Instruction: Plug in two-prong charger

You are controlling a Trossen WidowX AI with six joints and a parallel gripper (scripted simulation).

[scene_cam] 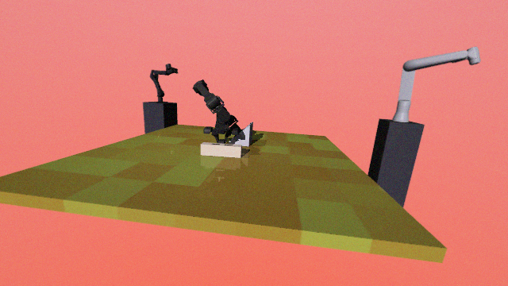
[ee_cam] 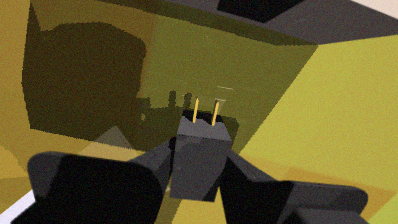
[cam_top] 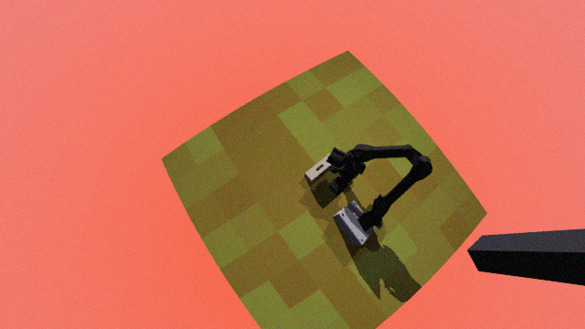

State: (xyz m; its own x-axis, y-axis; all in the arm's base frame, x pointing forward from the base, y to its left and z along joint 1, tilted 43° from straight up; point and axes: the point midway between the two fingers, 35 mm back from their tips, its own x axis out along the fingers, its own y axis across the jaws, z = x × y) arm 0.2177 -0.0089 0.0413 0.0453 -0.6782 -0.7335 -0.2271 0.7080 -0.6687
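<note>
The gripper [cam_top: 342,182] [scene_cam: 222,139] [ee_cam: 197,144] is clamped on the charger [ee_cam: 201,167], its two fingers pressing the dark block from either side; two thin gold prongs [ee_cam: 196,111] [ee_cam: 215,114] stick out of the charger's far end, side by side and bare along their visible length, so the charger is not plugged in.

The power strip [cam_top: 315,173] [scene_cam: 221,150] [ee_cam: 335,25] lies on the patchy green and brown table [cam_top: 256,160] [scene_cam: 238,191] [ee_cam: 350,100]; its top is pale, with a dark slot [cam_top: 319,167] showing from above, while the arm covers one end of it; in the wrist view only part of the strip shows, along the upper right edge, apart from the prongs; which outlet they are nearest I cannot tell.

The black arm [cam_top: 393,185] [scene_cam: 214,103] bends over the table from beside a grey bracket [cam_top: 352,228] [scene_cam: 248,136], with the gripper low and near the strip; the charger itself is too small or hidden to pick out in the top and exterior views.

Beyond the table's far left corner in the exterior view, a small black arm [scene_cam: 157,83] stands on a dark pillar [scene_cam: 153,117]; off the right side, a pale grey arm [scene_cam: 436,60] stands on a taller dark pillar [scene_cam: 397,155].
</note>
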